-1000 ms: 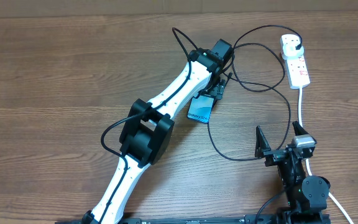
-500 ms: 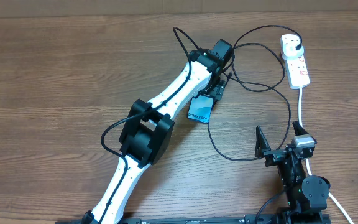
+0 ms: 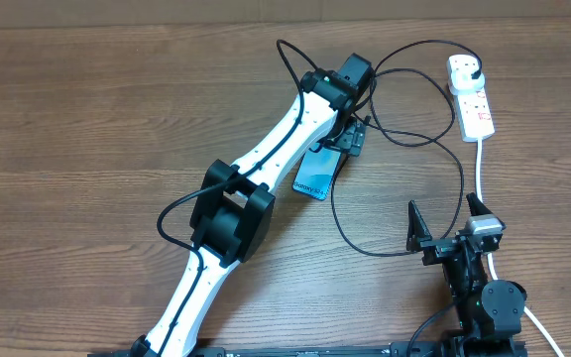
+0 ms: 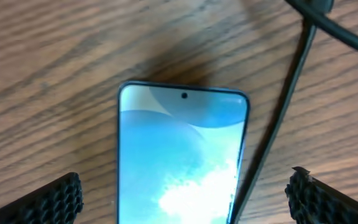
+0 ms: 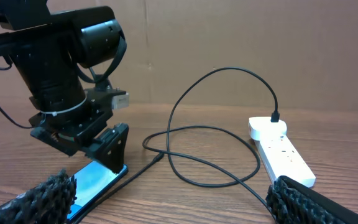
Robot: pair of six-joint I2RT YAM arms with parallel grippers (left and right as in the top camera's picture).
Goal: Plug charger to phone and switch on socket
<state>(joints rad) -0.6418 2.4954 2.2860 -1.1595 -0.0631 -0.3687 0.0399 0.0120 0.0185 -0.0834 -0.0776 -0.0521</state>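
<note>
- The left gripper (image 3: 350, 139) reaches out to the middle of the table and hangs low over the phone (image 3: 316, 176). Its fingers are spread wide, one on either side of the screen, and hold nothing.
- The phone lies flat and face up on the wood, its blue screen lit. Its near short edge looks bare from above, so I judge nothing is plugged into it yet.
- The charger (image 3: 461, 178) runs close along the phone's right side, then loops out across the table to the right. From the right wrist view, its loose end seems to lie on the wood just beyond the phone, though the tip is too small to make out.
- The right gripper (image 3: 444, 213) sits at the near right, well apart from the phone. Its jaws are wide apart and empty.
- The socket (image 3: 472, 94) lies at the far right, with the black plug (image 3: 477, 69) already seated in its far end.
- I cannot tell whether the switch is on.
- As I read it, the wall end is done. Picking up the tip, pushing it into the phone and pressing the switch remain.
</note>
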